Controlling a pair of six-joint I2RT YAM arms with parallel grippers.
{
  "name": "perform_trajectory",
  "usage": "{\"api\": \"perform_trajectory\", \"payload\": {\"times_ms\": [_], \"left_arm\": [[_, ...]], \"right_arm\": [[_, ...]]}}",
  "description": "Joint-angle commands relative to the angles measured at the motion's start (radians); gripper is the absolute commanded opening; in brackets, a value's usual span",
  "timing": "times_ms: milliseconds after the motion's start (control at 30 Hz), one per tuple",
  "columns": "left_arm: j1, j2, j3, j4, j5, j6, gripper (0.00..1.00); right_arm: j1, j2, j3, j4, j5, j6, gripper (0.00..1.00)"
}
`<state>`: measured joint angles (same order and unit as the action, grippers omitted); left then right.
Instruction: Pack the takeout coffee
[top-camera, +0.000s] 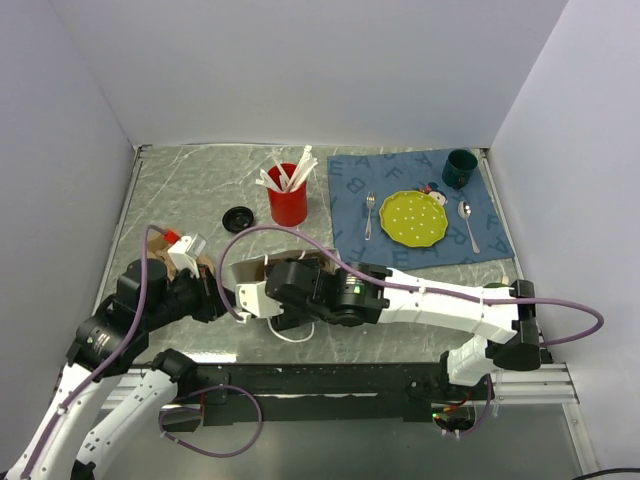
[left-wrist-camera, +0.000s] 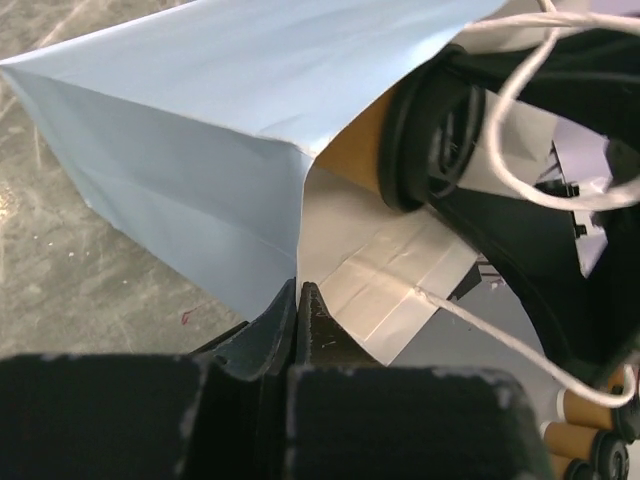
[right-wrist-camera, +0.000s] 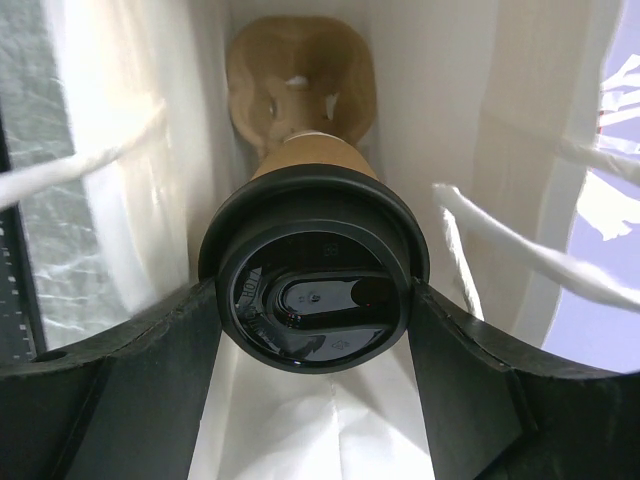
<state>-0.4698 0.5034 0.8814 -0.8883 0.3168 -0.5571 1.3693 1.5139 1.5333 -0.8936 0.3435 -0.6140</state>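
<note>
Gripping the takeout coffee (right-wrist-camera: 315, 255), the jaws of the right arm (top-camera: 440, 298) sit one on each flank of the cup at its black lid, pressed against it, so the coffee lies squarely between them with the lid facing the wrist and the brown paper body pointing away. Cup and jaws are both inside the mouth of a white paper bag (right-wrist-camera: 440, 120), and the cup's base points at a brown pulp carrier (right-wrist-camera: 300, 70) at the far end; I cannot tell whether they touch. The jaws of the left arm (top-camera: 150, 300) are pinched together on a fold of the bag's edge, just beside the opening where the coffee shows. Counting from there: one coffee, one bag, one carrier, and two white string handles (right-wrist-camera: 530, 250), one on either side of the cup. Farther back on the bench (top-camera: 180, 180) there is one loose black lid (top-camera: 238, 216) lying flat, and near it one red cup (top-camera: 288, 205) standing upright with white utensils (top-camera: 280, 175) in it. To the right, one blue mat (top-camera: 350, 180) carries one yellow-green plate (top-camera: 413, 217), one fork (top-camera: 368, 215) left of it, one spoon (top-camera: 467, 222) right of it and one dark green cup (top-camera: 459, 168) at the back corner.
</note>
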Motion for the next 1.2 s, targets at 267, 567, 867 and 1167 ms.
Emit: {"api": "perform_trajectory", "payload": {"times_ms": [267,567,867,1167], "left_arm": [[0.002,-0.063,-0.039,0.08,0.123,0.118,0.01],[0.002,-0.023,0.04,0.002,-0.06,0.045,0.52],[0.002,0.0,0.132,-0.07,-0.179,-0.017,0.53],[0.002,0.014,0.14,-0.078,-0.202,-0.023,0.49]], "right_arm": [[-0.079,0.006,0.051,0.054,-0.012,-0.09,0.34],[-0.108,-0.023,-0.027,0.071,-0.069,-0.072,0.34],[-0.076,-0.046,-0.033,0.07,-0.066,0.036,0.33],[-0.047,-0.05,-0.041,0.062,-0.054,0.095,0.33]]}}
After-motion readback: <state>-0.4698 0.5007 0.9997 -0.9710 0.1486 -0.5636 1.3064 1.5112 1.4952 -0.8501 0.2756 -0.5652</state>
